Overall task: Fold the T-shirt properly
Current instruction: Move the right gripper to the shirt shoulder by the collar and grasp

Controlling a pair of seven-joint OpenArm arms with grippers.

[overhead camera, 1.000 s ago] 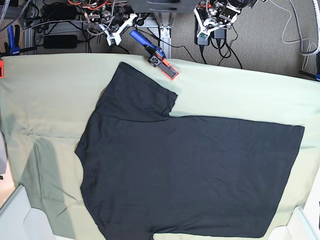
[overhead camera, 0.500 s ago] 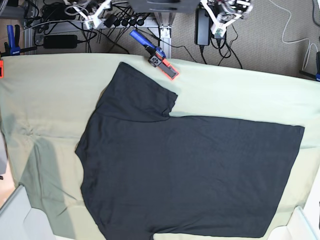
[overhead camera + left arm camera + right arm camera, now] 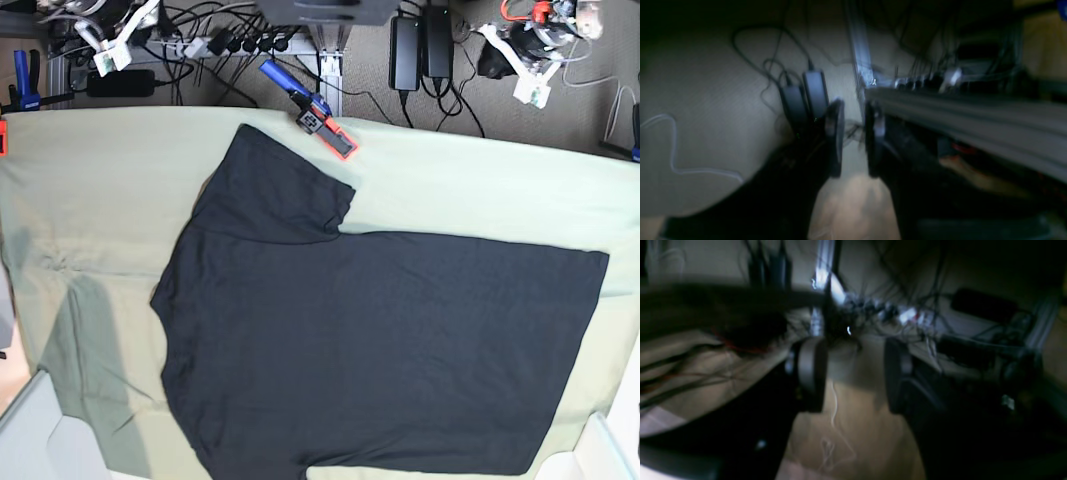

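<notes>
The T-shirt [image 3: 370, 340] lies flat and plain side up on the pale green cloth [image 3: 100, 200] covering the surface, filling the frame's centre and lower part, unmoved since the earlier frames. Both arms have swung outward: the left tool [image 3: 530, 75] now sits upper right, the right tool [image 3: 110, 45] upper left. Each stands open and empty, the left tool [image 3: 853, 133] narrowly, the right tool [image 3: 853, 373] wider. A blue and orange clamp [image 3: 310, 110] sits at the cloth's top edge.

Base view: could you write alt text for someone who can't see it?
A black T-shirt lies flat, plain side up, on a pale green cloth. A blue and orange clamp sits at the cloth's far edge, and both grippers hang beyond it.
</notes>
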